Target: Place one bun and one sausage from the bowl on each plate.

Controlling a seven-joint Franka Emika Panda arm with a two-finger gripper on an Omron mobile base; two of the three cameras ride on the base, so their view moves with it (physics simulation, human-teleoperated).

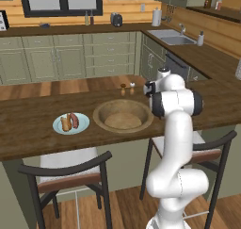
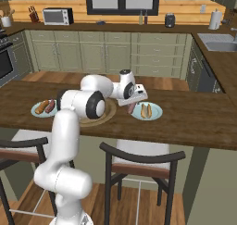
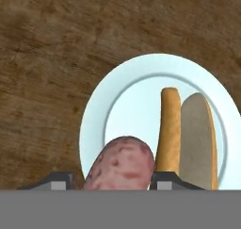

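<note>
1. Reddish, speckled sausage (image 3: 123, 162) sits closest to the hand camera, clamped between the two dark fingertips (image 3: 59, 181) of the tool (image 3: 110, 183), which is clenched on it.
2. Beyond the sausage lies a pale-blue plate (image 3: 94, 124) on the dark wooden worktop (image 3: 56, 49); the held sausage hangs over the plate's near rim.
3. On that plate rests a split bun (image 3: 188, 138), its golden crust on one side and pale cut face on the other.
4. From the right base view, the tool (image 2: 131, 107) hovers at the left edge of this right-hand plate (image 2: 156, 112), with the sausage (image 2: 132, 108) pointing down and the bun (image 2: 146, 110) on the plate beside it.
5. A second plate (image 1: 83, 125) lies to the left of the wooden bowl (image 1: 123, 116), just beside it, carrying a bun (image 1: 66, 123) and a sausage (image 1: 74, 120) side by side.
6. The bowl's inside shows only its bare wooden bottom.
7. Two dark-framed chairs (image 1: 70, 174) stand tucked against the worktop's near side.
</note>
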